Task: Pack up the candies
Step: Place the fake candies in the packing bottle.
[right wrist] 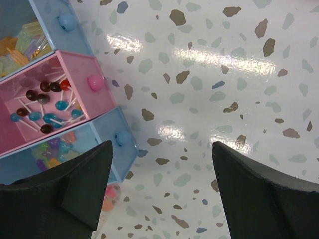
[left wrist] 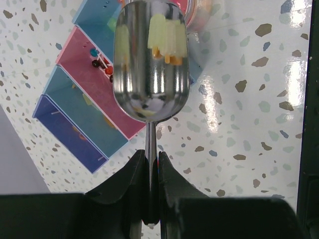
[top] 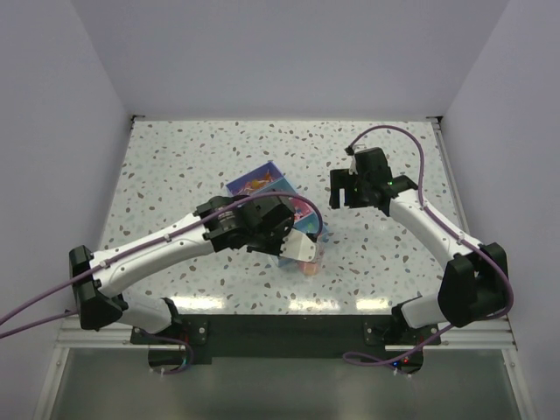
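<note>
L gripper (left wrist: 151, 167) pinches scoop (left wrist: 151, 64) handle. R gripper (right wrist: 162, 169) wide open, empty, near drawers (right wrist: 99, 97) w/ candies (right wrist: 45, 107).

Your white, speckled desk (top: 175, 166) carries near its middle a block of translucent blue and pink compartments (top: 259, 185) with round knobs, lying at an angle, and just beside its blue end a small clear tub (right wrist: 116, 189) of pink and orange candies (right wrist: 108, 199).
</note>
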Motion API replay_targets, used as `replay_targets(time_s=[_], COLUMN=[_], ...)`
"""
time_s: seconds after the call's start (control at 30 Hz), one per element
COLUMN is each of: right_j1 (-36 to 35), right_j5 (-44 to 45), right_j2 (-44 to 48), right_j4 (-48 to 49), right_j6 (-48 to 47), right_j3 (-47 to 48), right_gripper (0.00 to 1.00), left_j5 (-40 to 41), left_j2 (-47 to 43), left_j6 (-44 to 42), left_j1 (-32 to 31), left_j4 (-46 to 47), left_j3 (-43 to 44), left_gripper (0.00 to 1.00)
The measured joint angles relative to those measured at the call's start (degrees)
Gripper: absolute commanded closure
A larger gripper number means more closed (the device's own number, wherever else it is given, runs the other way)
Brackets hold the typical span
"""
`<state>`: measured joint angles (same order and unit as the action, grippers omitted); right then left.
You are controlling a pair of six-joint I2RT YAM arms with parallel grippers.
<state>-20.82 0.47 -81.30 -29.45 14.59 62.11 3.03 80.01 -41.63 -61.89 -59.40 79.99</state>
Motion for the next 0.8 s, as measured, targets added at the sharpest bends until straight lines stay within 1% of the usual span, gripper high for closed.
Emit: replay_targets(time_s=[0.37, 0.73, 0.8], right_j1=[0.24, 0.26, 0.26], right_j5=[-0.04, -1.33, -1.99], right_j2=[0.00, 0.00, 0.00], right_j4=[0.39, 0.39, 0.39], right_j6=[0.00, -0.09, -0.24], right_j3=[-0.48, -0.48, -0.44], right_gripper=[0.16, 0.17, 0.17], left_j5=[4.35, 6.21, 5.88], left_j2=[1.44, 1.14, 0.28], left_j6=[0.07, 0.44, 0.55], left_j1=[-3.02, -3.15, -2.16], left_j4=[-2.73, -2.40, -1.55], left_j3=[2.54, 2.95, 2.93], left_gripper=[1.00, 1.00, 1.00])
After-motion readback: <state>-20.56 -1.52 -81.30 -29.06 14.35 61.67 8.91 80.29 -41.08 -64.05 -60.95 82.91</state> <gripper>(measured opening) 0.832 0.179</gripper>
